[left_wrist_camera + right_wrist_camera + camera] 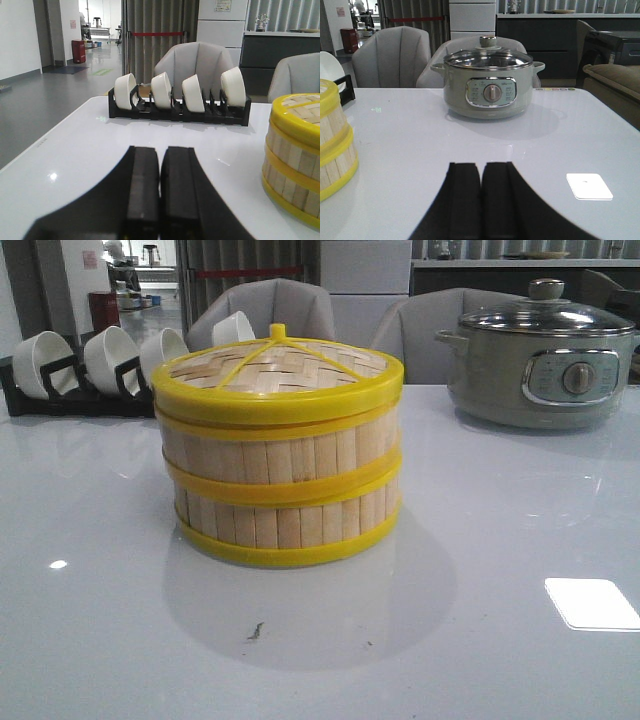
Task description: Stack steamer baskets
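Two steamer baskets (pixel 280 495) with pale slat walls and yellow rims stand one on top of the other at the middle of the white table, with the yellow-rimmed woven lid (pixel 278 370) on top. The stack also shows in the left wrist view (pixel 295 155) and in the right wrist view (pixel 335 145). My left gripper (pixel 160 150) is shut on nothing, well above the table, apart from the stack. My right gripper (pixel 481 166) is likewise shut and empty, on the stack's other side. Neither arm shows in the front view.
A grey-green electric pot (pixel 540 365) with a glass lid stands at the back right. A black rack (pixel 60 395) with white bowls sits at the back left. Grey chairs (pixel 265 305) stand behind the table. A bright light patch (pixel 590 602) lies near the front right.
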{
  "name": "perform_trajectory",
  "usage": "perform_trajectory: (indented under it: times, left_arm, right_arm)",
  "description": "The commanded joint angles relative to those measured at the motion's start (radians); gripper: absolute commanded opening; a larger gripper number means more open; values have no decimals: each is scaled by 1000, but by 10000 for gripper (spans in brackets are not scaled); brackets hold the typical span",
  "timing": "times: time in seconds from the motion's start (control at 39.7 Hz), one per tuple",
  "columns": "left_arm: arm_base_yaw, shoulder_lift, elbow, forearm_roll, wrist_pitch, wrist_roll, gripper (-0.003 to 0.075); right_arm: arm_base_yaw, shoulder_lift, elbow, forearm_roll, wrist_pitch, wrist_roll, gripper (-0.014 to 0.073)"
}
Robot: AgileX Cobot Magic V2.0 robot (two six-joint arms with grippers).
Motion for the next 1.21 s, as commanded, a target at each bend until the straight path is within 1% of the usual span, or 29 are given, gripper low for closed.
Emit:
perform_trajectory:
  times: [0.0, 0.78, 0.98, 1.18]
  left_arm:
    - [3, -12, 1, -1, -89, -3, 83]
    - [3, -12, 1, -1, -89, -3, 83]
    - [3, -12, 1, -1, -89, -3, 83]
    - [3, -12, 1, -1, -89, -3, 83]
  right_arm:
    - [-4, -22, -16, -17, -74, -6, 51]
    - [-4, -21, -16, -17, -74, -6, 51]
    - [-4, -21, -16, -68, -90, -5, 51]
    - [-4, -21, -15, -69, -94, -5, 51]
